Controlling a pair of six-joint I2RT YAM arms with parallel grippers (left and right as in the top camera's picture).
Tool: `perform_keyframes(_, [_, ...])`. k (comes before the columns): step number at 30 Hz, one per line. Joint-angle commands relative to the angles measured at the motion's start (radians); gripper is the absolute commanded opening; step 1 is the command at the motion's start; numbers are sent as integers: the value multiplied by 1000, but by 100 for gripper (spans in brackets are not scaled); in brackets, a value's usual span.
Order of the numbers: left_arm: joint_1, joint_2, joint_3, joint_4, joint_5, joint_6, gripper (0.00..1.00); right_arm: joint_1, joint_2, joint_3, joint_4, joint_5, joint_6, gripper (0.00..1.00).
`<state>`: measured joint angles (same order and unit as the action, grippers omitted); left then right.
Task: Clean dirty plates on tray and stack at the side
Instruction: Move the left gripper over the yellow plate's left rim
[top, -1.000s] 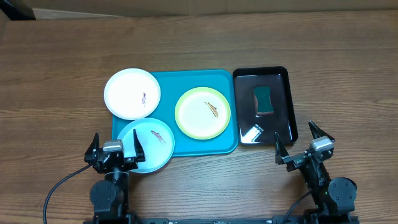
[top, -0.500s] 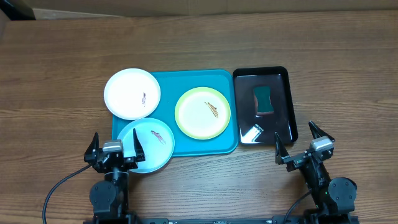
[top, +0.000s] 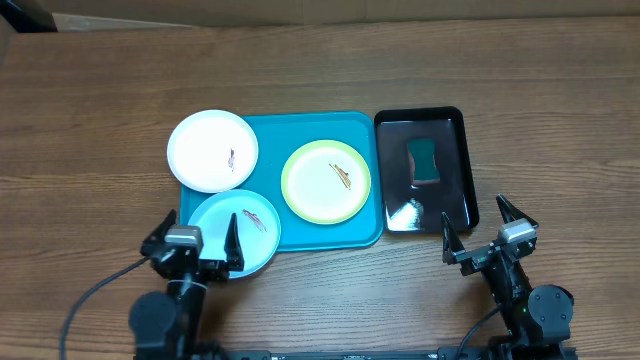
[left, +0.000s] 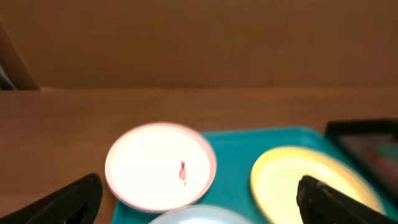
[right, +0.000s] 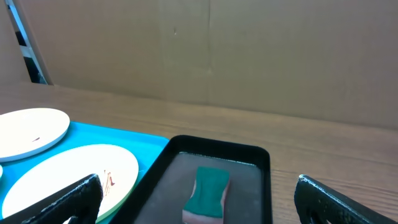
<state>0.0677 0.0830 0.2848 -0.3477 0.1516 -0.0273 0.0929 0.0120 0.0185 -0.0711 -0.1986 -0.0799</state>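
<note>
The turquoise tray (top: 310, 125) lies mid-table. The white plate (top: 212, 150) overhangs its far left corner, the pale blue plate (top: 234, 234) its near left corner, and the yellow-green rimmed plate (top: 326, 182) sits on its right half. Each has a small brown-red smear. My left gripper (top: 194, 240) is open at the blue plate's near edge, holding nothing. My right gripper (top: 484, 230) is open and empty, near the black tray's front right corner. The left wrist view shows the white plate (left: 160, 165), the yellow-green plate (left: 311, 180) and the tray (left: 233, 168). The right wrist view shows the yellow-green plate (right: 62, 177).
A narrow glossy black tray (top: 421, 168) stands right of the turquoise tray and holds a green sponge (top: 424, 160), which also shows in the right wrist view (right: 208, 190). A cardboard wall runs along the far table edge.
My left arm has risen a little and its gripper now looks wider and tilted. The right arm and the plates have not moved.
</note>
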Motion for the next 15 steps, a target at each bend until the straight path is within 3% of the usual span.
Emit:
perform_keyframes(1, [3, 155, 251, -96, 80, -42, 100, -4, -9, -11, 6, 3, -6, 100])
perform_keyframes(11, [3, 933, 1027, -816, 295, -3, 100, -4, -9, -11, 6, 3, -6, 100])
perform_keyframes(15, [3, 1112, 1109, -990, 394, -2, 100, -4, -9, -11, 5, 3, -6, 100])
